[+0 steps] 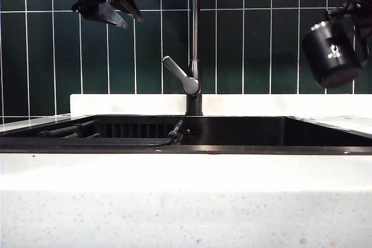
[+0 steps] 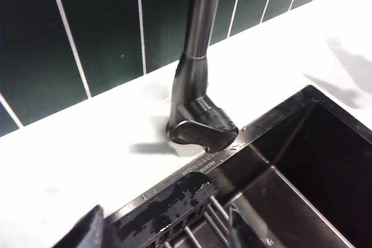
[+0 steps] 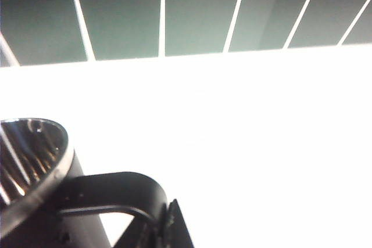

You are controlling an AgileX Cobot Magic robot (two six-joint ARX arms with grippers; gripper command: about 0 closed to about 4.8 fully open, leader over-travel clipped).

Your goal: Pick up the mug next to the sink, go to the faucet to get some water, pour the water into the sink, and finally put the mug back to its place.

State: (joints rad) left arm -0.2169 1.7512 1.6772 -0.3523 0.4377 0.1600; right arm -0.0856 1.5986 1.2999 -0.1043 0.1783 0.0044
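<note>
Surface: a white speckled stone tabletop (image 1: 186,201) runs across the front, with a raised white ledge (image 1: 116,104) behind it. Set into it is a wide black sink (image 1: 244,149) with a dark metal rim. At the left end of the basin sits a dark slatted rack (image 1: 75,129), wet in the left wrist view. The wall (image 1: 58,56) behind is dark green tile with pale grout lines.

Left to right:

1. Left gripper (image 1: 119,10): held high at the upper left, well above the sink's left end and apart from everything. It points down and to the right. The jaws stand wide and hold nothing. Its wrist camera looks down on the faucet base and the sink corner.

2. Faucet (image 1: 195,39): stands upright at the middle of the back rim. Its straight pipe rises out of frame. The silver-grey lever (image 1: 180,75) slants up to the left from the side of the pipe.

3. Mug (image 1: 331,55): in the air at the upper right, above the right end of the sink and well clear of the faucet. It is tilted, base towards the camera and lower right. A small pale logo shows on its side.

4. Right gripper (image 3: 168,225): at the far right edge, largely out of frame in the exterior view. Its jaws are clamped on the mug's handle (image 3: 122,193), seen in the right wrist view beside the shiny steel rim.
</note>
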